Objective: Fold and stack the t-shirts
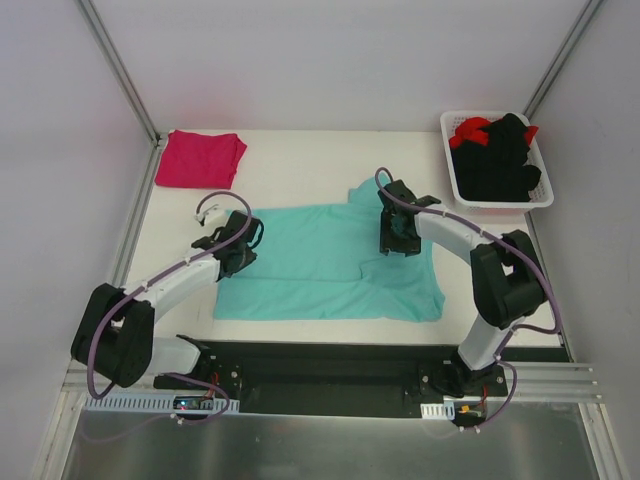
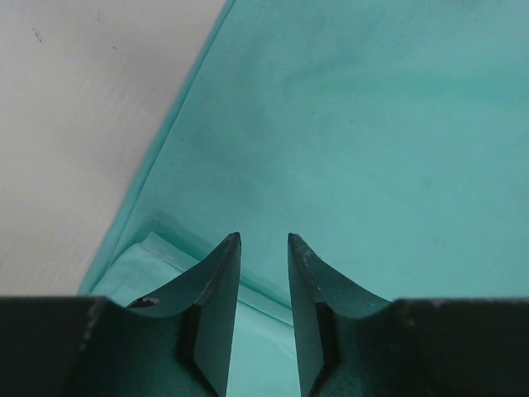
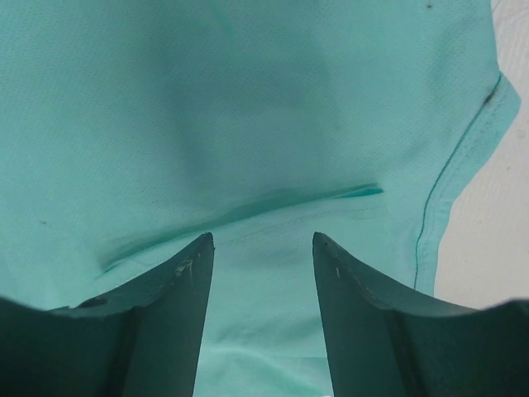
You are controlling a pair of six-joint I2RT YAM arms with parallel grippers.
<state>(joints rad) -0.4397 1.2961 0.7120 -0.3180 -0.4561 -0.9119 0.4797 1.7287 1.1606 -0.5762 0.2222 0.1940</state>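
Left tool (image 2: 263, 241): your fingers stand narrowly apart, over the left edge of the teal t-shirt (image 1: 320, 270).
Right tool (image 3: 263, 240): spread, above its far-right part.
Teal t-shirt: flat, centre of worktop (image 1: 300, 170).
Pink t-shirt (image 1: 200, 158): folded, far-left corner.

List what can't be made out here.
- Basket contents, top view: black and red garments heaped, count unreadable.
- Left gripper, right gripper: wrist views cannot show whether tips touch the teal t-shirt; top view, arms cover them.
- Magenta t-shirt, top view: too small to count folds.
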